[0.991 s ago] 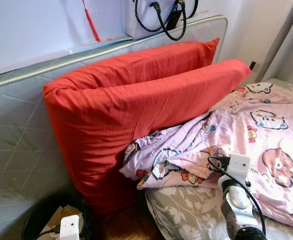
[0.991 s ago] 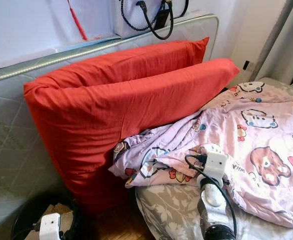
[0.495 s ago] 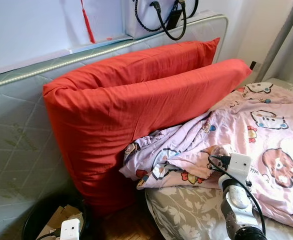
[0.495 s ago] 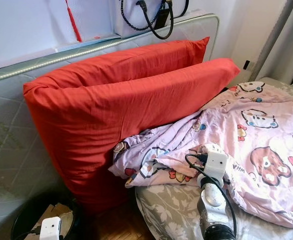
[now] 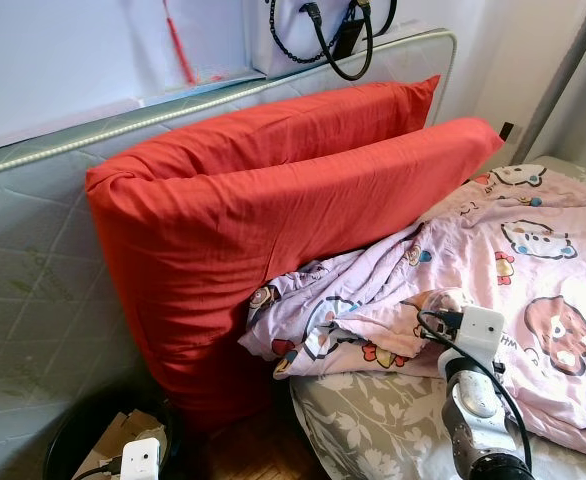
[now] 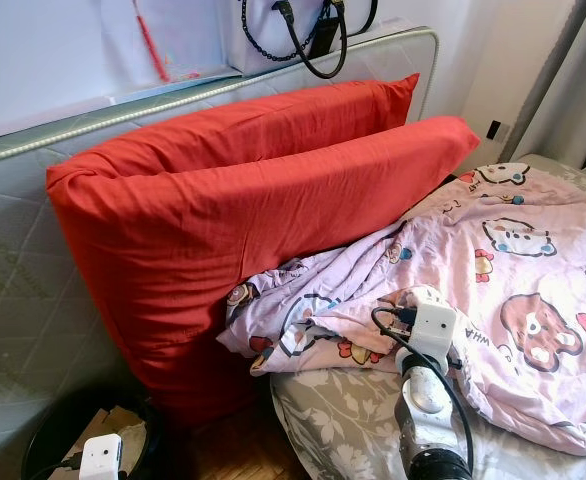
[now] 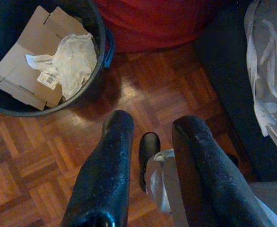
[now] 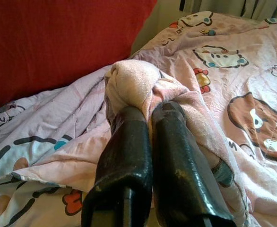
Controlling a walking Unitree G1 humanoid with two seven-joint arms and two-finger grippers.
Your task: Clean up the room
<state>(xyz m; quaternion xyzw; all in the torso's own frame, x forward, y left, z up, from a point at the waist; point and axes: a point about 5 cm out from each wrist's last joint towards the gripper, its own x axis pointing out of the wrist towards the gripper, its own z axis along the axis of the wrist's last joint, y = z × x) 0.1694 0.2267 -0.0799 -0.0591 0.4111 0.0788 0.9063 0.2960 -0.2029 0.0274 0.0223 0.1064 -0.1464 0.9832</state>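
A pink cartoon-print blanket (image 5: 518, 250) lies rumpled on the bed, one end bunched against a folded red cushion (image 5: 273, 230). My right gripper (image 8: 148, 111) is shut on a bunched fold of the blanket (image 8: 134, 80) near the bed's front edge, and its wrist (image 5: 476, 340) rises from below. My left gripper (image 7: 150, 125) hangs low over the parquet floor (image 7: 44, 156), open with nothing held, beside a black bin (image 7: 100, 42).
The bin (image 5: 68, 445) holds cardboard (image 7: 20, 75) and crumpled paper. A grey mattress (image 5: 33, 280) leans on the wall behind the cushion, with a bag (image 5: 318, 30) on top. The bed has a grey floral sheet (image 5: 363, 430). A curtain (image 5: 573, 60) hangs at far right.
My right wrist has moved slightly, still holding the blanket fold. The left wrist has sunk a little lower.
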